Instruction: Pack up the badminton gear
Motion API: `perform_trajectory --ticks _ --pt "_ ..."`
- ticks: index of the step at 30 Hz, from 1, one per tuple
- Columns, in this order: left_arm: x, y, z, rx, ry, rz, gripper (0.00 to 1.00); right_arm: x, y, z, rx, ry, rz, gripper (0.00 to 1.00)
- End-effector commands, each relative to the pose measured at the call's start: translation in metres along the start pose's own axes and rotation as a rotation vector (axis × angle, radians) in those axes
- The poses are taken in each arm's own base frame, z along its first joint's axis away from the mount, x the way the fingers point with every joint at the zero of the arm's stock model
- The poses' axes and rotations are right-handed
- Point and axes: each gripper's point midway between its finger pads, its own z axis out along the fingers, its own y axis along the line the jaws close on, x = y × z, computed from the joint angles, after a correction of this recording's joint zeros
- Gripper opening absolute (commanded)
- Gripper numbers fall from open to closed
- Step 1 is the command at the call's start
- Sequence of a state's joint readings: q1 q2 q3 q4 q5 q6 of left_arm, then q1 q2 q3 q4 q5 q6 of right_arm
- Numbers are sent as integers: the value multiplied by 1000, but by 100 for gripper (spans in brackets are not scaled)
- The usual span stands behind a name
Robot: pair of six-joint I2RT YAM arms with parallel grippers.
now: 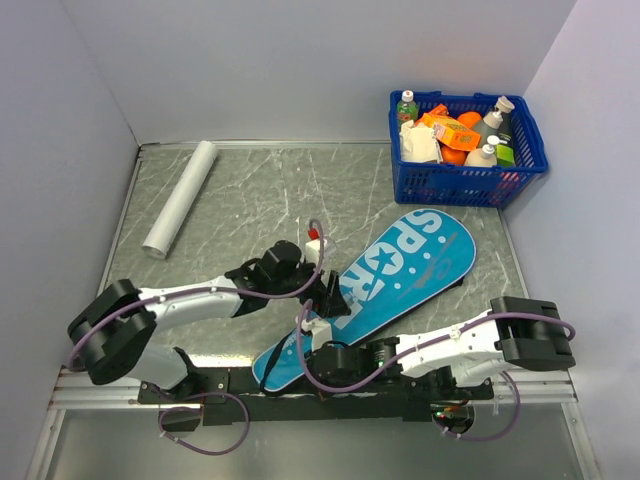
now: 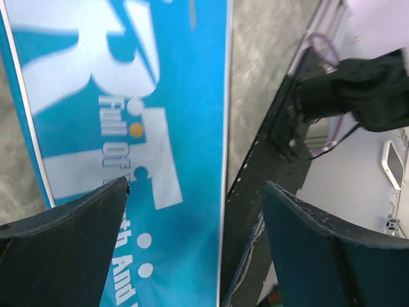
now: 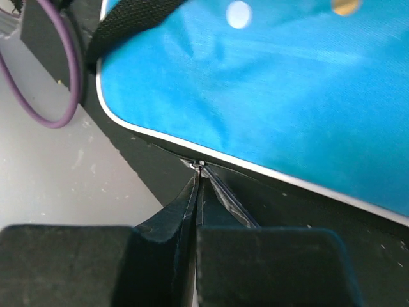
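The bag (image 1: 400,270) lies slantwise on the table (image 1: 250,190), wide end away from the arm bases and narrow end by them. Beyond its wide end stands a blue basket (image 1: 470,185) of bottles and oranges. Well off to the left of the bag lies a white roll (image 1: 180,200).

White letters on the bag read SPORT. Only the left wrist view shows the smaller print, "Full Of" and "And".

The left gripper (image 2: 195,192) hangs over the bag's narrow part, fingers wide apart and touching nothing, one above the print and one past the bag's edge over a black rail (image 2: 255,192).

Only the right wrist view shows the right gripper (image 3: 198,185) clamped together on a small metal zip pull (image 3: 199,165) at the bag's white-piped edge, with a purple cable (image 3: 64,77) beside it.
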State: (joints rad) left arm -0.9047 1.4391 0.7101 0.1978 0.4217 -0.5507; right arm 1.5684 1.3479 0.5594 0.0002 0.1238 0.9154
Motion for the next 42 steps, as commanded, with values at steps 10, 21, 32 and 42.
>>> perform_trajectory --ticks 10,21,32,42 --pt "-15 -9 45 137 65 61 84 -6 3 -1 10 -12 -22 0" --pt "31 38 94 13 208 -12 70 -11 40 7 -72 42 -130 0" --pt "38 48 106 -10 221 -59 62 -19 113 12 -228 117 -298 0" --pt "39 42 104 19 212 -67 60 -32 131 44 -172 95 -325 0"
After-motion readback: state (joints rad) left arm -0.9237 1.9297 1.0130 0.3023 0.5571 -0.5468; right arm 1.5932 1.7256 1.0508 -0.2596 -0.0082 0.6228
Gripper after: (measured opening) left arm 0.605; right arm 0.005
